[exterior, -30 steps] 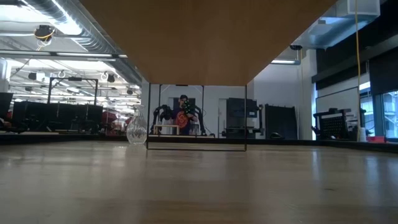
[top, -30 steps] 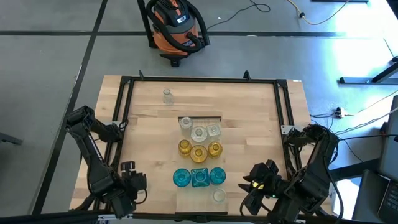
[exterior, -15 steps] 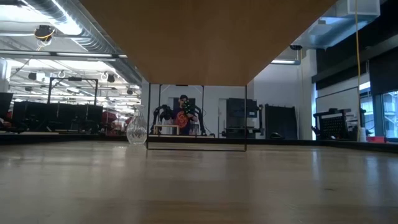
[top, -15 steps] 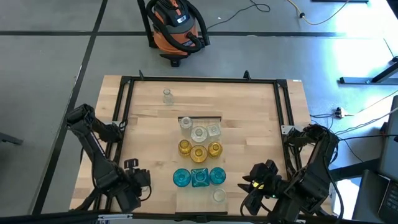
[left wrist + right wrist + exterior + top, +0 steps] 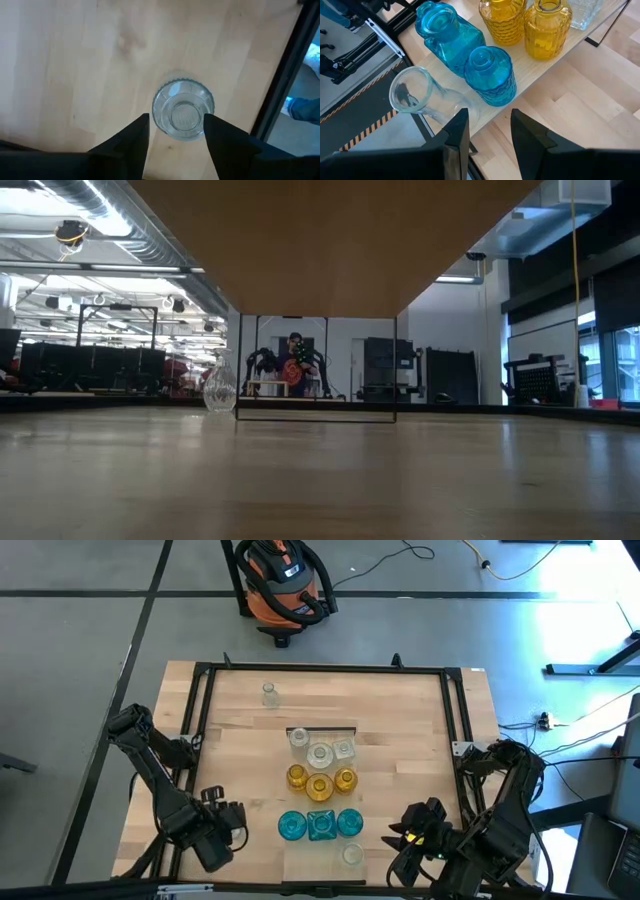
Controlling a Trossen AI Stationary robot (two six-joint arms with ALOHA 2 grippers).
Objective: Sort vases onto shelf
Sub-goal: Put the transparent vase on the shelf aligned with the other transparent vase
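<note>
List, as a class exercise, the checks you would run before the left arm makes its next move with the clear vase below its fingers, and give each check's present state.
1. Clear vase sits below the left gripper fingers: ok, seen from above through its mouth.
2. Vase gripped or lifted: not yet; no contact is visible.
3. Free space on the shelf near the teal row: ok, bare wood beside the lone clear vase at that end.
4. Right gripper clear of the left arm's path: ok, it waits at the shelf's other side.
5. Vase left on the far table: not ok, unsorted.
</note>
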